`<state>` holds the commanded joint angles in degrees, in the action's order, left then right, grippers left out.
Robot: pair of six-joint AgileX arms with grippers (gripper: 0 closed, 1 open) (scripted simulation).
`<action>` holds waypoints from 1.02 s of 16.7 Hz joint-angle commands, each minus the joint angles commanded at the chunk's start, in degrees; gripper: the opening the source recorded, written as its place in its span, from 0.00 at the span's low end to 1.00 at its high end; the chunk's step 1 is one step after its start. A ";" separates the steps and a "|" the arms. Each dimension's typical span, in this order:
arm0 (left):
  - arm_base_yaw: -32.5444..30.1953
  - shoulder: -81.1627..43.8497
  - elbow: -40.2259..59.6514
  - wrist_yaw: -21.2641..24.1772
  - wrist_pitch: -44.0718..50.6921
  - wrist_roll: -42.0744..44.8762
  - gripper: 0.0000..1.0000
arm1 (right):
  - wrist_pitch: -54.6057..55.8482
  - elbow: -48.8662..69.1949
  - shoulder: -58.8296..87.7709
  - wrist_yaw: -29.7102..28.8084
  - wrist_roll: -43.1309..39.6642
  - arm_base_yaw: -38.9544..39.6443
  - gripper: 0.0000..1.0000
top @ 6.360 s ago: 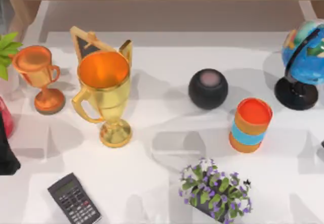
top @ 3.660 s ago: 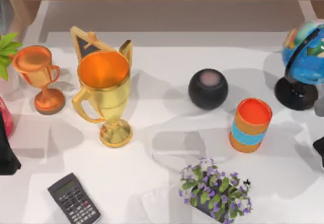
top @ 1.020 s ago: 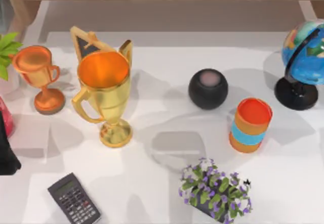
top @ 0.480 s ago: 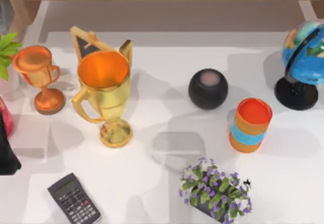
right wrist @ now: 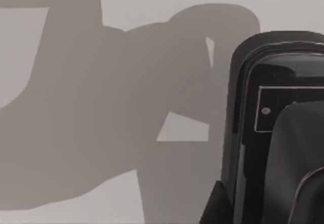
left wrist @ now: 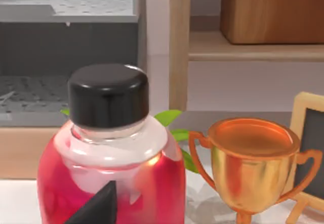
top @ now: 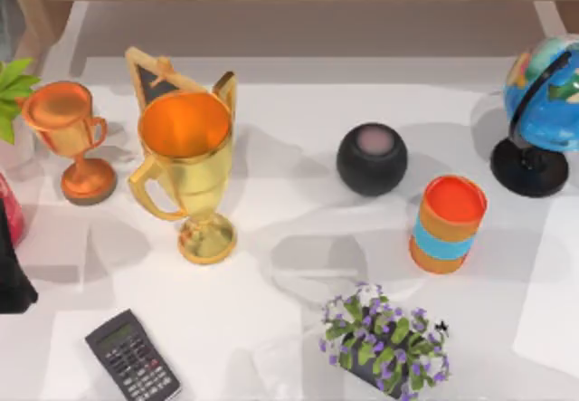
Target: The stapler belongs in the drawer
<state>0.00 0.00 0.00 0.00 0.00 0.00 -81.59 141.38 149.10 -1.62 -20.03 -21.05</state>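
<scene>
Close below, right tool (right wrist: 283, 183) meets stapler (right wrist: 268, 82).

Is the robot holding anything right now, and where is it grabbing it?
It cannot be told. The right wrist view has a black stapler-like object close by, but no end effector visibly closes on it. The left wrist view faces a red bottle.

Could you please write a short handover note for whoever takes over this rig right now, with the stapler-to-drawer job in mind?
Left gripper: close in front of the red bottle with the black cap, at the table's left edge beside the small copper trophy; one dark fingertip shows, fingers' state unclear.
Right gripper: over bare table next to a black glossy object, which may be the stapler; grip unclear.
Table: gold trophy, black speaker, orange cup, globe, flower pot, calculator.
Done: nothing confirmed.
Left: confirm the stapler, find the drawer, pick and place.
</scene>
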 joint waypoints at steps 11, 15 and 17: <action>0.00 0.00 0.00 0.00 0.00 0.00 1.00 | -0.55 2.80 -0.36 1.14 0.00 0.27 0.00; 0.00 0.00 0.00 0.00 0.00 0.00 1.00 | 1.06 0.44 0.41 0.45 -0.02 0.20 0.00; 0.00 0.00 0.00 0.00 0.00 0.00 1.00 | 1.81 -1.72 0.22 0.00 -0.07 0.06 0.00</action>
<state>0.00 0.00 0.00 0.00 0.00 0.00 -79.78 139.66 149.32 -1.62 -20.10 -20.99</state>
